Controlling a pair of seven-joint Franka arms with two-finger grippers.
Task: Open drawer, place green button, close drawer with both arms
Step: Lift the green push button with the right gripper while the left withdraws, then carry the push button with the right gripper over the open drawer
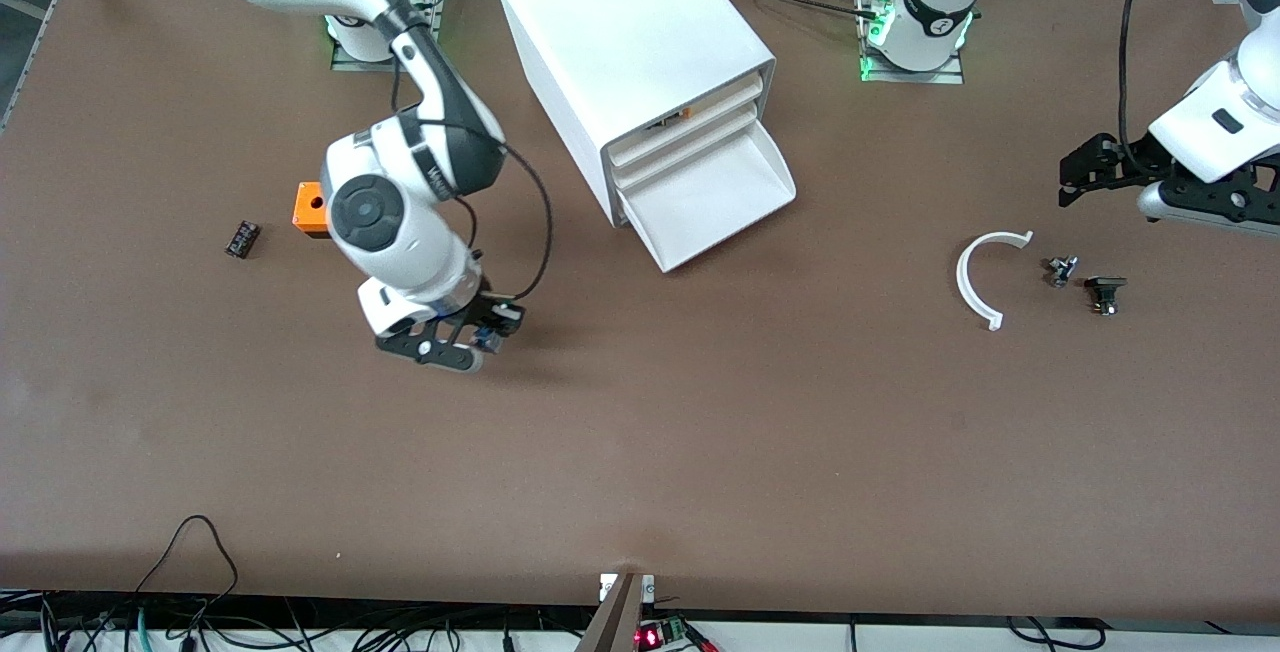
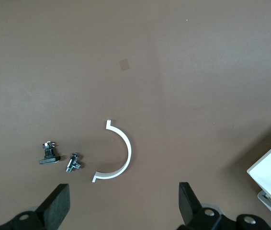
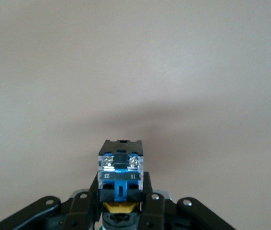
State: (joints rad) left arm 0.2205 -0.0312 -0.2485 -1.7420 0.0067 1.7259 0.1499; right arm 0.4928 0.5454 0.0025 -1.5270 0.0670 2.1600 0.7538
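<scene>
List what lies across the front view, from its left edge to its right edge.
Small black block → orange cube → right gripper holding the button → cabinet → white curved piece → two small black parts → left gripper.

White jointed arms (image 1: 400, 222), black cables

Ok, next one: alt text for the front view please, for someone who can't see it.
The right gripper holds the button above bare table, while the white cabinet has its lowest drawer pulled open. The left gripper waits open at the left arm's end of the table, above a white curved clip and two small black parts.
</scene>
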